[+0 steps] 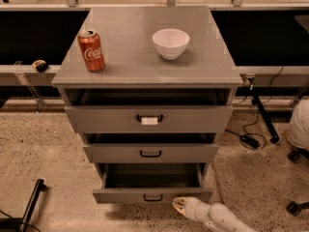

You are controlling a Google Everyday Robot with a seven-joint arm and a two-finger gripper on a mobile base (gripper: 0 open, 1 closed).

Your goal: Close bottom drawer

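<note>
The bottom drawer [152, 195] is the lowest of three grey drawers in a metal cabinet. It stands pulled out, its tray empty, with a small black loop handle at the middle of its flat front. My gripper [179, 205] comes in from the lower right on a white arm. Its tip is right at the drawer front's lower edge, to the right of the handle. The middle drawer [150, 153] and the top drawer [148, 120], with a white tag on its handle, are each pulled out a little.
A red cola can [91, 50] and a white bowl [171, 43] stand on the cabinet top [145, 66]. Cables and a stand leg [263, 115] lie on the speckled floor at right. A black bar [31, 204] lies at lower left.
</note>
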